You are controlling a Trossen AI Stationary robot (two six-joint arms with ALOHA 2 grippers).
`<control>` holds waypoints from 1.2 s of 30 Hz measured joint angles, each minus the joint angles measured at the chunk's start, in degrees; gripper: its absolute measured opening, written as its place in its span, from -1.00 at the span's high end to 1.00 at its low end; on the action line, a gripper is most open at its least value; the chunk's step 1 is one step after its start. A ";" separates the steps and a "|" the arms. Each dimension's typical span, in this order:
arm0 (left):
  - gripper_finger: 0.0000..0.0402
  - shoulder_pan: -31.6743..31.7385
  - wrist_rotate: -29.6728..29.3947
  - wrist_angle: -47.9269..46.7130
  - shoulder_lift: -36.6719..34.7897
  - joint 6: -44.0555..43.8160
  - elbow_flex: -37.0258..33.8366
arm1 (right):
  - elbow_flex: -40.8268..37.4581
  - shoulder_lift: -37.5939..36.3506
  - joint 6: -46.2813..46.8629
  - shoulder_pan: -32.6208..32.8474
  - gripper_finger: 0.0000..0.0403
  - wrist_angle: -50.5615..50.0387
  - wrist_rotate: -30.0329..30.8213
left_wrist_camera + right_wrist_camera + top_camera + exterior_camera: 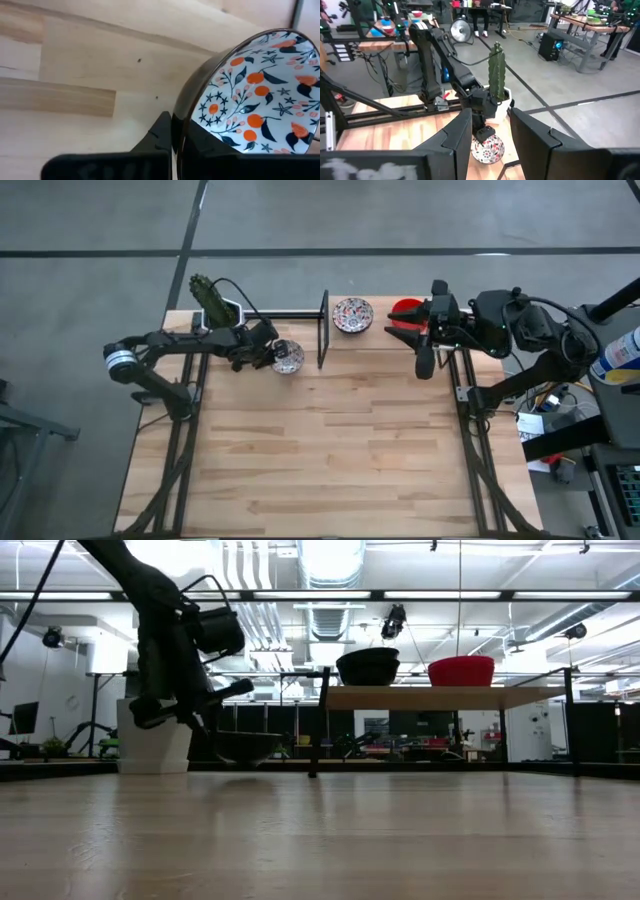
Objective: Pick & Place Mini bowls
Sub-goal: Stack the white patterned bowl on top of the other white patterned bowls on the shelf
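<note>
At ten o'clock on the table (330, 450), our left gripper (278, 358) pinches the rim of a patterned bowl (289, 358), a glossy, brittle thing we judge slippery, best taken across its wall. Our right gripper (400, 323) waits half-open over the red bowl (405, 308) at one o'clock, holding nothing.

Overhead camera looks straight down on the table (330, 440); low camera sits level at tabletop; wrist cameras look close past their fingers; all share the patterned bowl (288, 358)
</note>
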 joint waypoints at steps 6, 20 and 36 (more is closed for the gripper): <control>0.97 -0.86 -1.18 -0.04 -2.46 1.20 1.94 | -0.10 1.24 0.04 -0.76 0.34 0.06 2.69; 0.96 -7.24 -16.88 -0.28 -11.09 16.39 10.38 | -0.10 7.57 5.43 -2.27 0.34 0.04 9.53; 0.98 -11.54 -23.39 0.21 -15.60 49.52 28.28 | -0.10 22.54 8.89 -2.38 0.34 13.82 15.08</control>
